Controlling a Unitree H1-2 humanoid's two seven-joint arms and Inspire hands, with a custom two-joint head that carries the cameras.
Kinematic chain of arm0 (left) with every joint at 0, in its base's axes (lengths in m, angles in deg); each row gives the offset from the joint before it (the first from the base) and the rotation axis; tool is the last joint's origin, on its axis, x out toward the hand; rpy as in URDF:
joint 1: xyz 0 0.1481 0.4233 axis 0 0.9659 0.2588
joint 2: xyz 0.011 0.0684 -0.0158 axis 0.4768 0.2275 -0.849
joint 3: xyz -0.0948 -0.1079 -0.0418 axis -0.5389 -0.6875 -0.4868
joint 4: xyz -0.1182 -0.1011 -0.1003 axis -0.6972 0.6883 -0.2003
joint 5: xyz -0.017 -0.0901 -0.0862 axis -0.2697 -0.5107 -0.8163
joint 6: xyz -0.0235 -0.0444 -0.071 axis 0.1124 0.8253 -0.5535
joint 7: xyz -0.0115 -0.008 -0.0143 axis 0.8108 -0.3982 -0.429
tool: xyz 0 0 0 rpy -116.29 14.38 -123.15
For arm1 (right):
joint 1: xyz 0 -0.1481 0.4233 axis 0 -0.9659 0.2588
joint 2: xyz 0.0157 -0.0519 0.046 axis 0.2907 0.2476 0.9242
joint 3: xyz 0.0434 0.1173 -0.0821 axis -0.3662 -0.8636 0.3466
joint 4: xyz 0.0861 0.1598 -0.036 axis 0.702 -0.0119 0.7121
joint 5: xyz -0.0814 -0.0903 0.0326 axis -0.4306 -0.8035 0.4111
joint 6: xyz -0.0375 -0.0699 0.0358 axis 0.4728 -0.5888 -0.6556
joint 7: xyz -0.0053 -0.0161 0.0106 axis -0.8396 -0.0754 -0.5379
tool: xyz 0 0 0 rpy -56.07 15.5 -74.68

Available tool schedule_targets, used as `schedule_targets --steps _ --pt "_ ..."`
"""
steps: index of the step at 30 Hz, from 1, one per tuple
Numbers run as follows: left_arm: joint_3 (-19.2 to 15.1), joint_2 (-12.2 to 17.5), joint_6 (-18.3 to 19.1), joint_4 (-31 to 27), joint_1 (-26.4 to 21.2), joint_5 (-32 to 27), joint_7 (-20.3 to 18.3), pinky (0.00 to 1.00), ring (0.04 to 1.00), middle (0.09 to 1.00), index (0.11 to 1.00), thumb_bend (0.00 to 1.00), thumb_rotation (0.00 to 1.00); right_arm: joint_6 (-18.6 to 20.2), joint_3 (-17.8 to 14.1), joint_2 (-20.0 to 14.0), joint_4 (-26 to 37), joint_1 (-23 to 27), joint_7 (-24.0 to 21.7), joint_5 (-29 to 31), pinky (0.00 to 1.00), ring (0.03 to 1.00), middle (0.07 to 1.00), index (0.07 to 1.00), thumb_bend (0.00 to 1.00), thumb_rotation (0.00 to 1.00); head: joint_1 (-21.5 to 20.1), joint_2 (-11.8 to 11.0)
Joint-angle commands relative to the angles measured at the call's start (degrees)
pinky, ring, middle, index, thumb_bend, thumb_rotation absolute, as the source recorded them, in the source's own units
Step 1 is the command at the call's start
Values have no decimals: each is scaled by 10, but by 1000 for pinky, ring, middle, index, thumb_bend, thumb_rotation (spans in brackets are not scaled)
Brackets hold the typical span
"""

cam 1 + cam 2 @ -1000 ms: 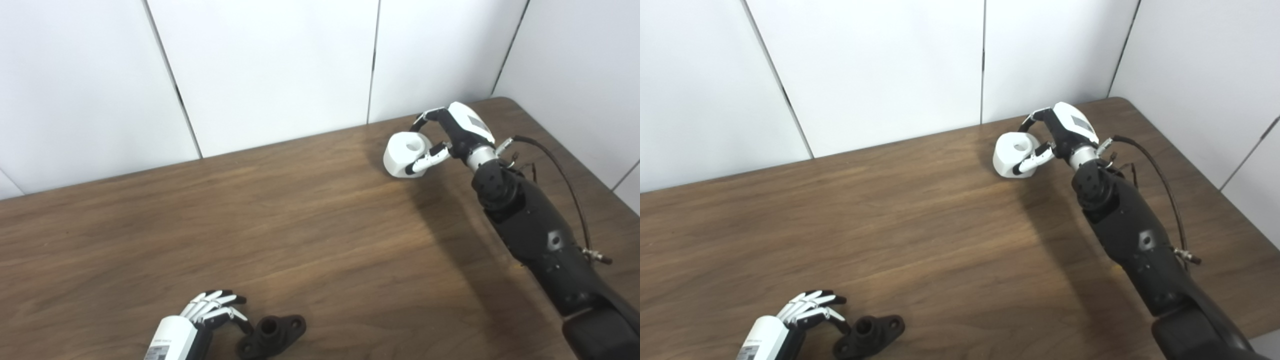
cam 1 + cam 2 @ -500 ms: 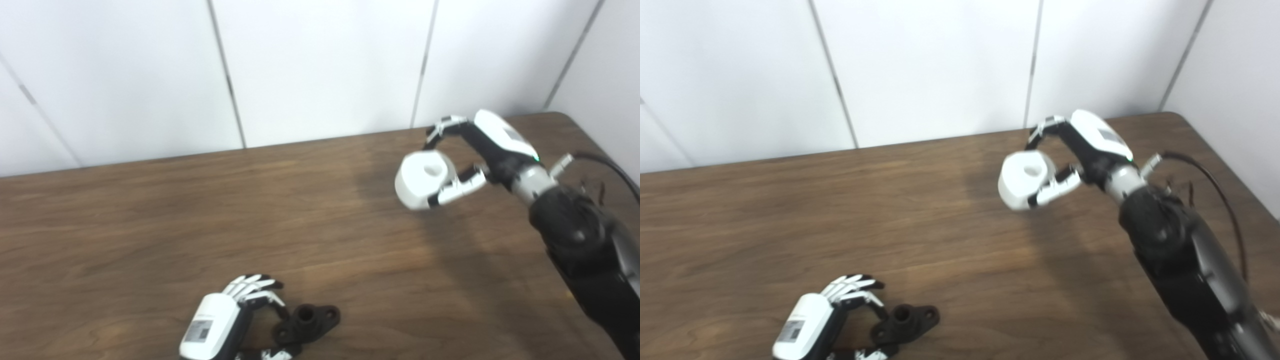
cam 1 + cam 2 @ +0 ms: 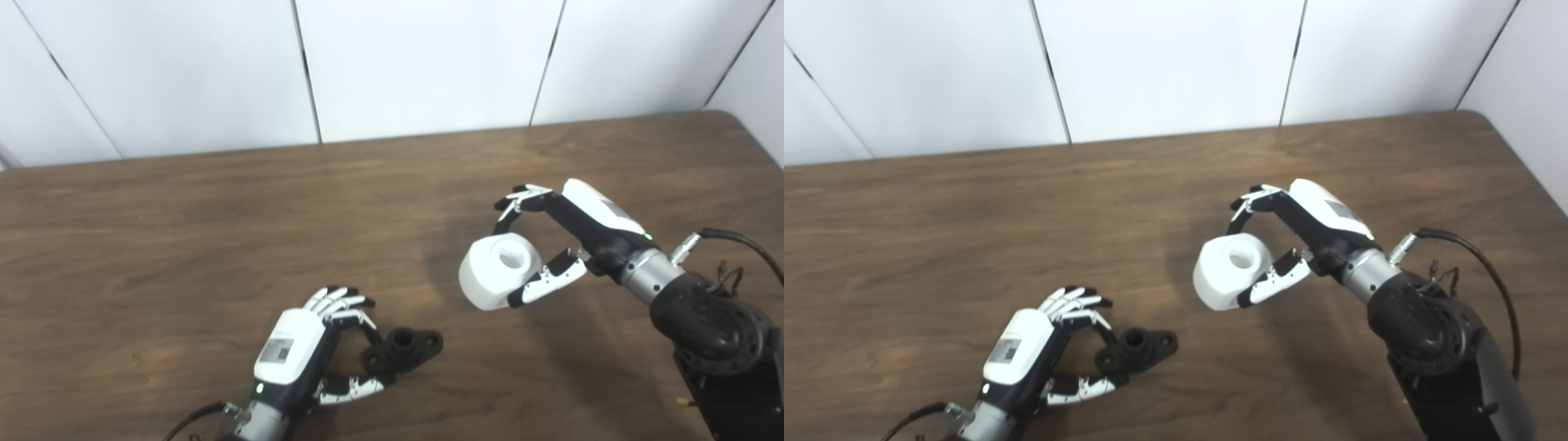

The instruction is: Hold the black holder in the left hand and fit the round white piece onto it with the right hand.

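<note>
Right robot hand [image 3: 566, 245] is clamped on the round white plastic piece w/ a centre hole [image 3: 497, 271], carrying it above the brown wooden worktop [image 3: 184, 233], apart from the other part. The black flanged holder w/ an upright socket [image 3: 401, 349] is near the front edge of the worktop. Left robot hand [image 3: 318, 343] is curled round its left end, fingers [image 3: 343, 303] and thumb either side; can't tell if the grip has closed. Approx. halfway: white piece picked. Left: line up hole over socket, press on.
</note>
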Motion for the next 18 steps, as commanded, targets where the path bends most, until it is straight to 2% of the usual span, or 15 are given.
schedule_targets --steps 1,8,11,18 --pt "9 5 14 20 -1 24 -19 921 874 794 489 517 44 1 -3 12 26 10 2 -7 931 928 811 482 523 133 0 1" --pt "9 5 19 18 -9 26 -25 913 868 794 489 517 44 1 9 44 34 15 -6 -16 957 930 815 482 524 134 3 25" --pt "8 3 20 18 -13 25 -28 915 869 794 489 517 44 1 10 60 40 21 -18 -24 933 932 813 482 524 135 6 35" --pt "8 -3 26 23 -19 26 -30 924 872 792 489 517 44 1 10 101 54 39 -48 -47 908 934 809 482 524 135 6 41"
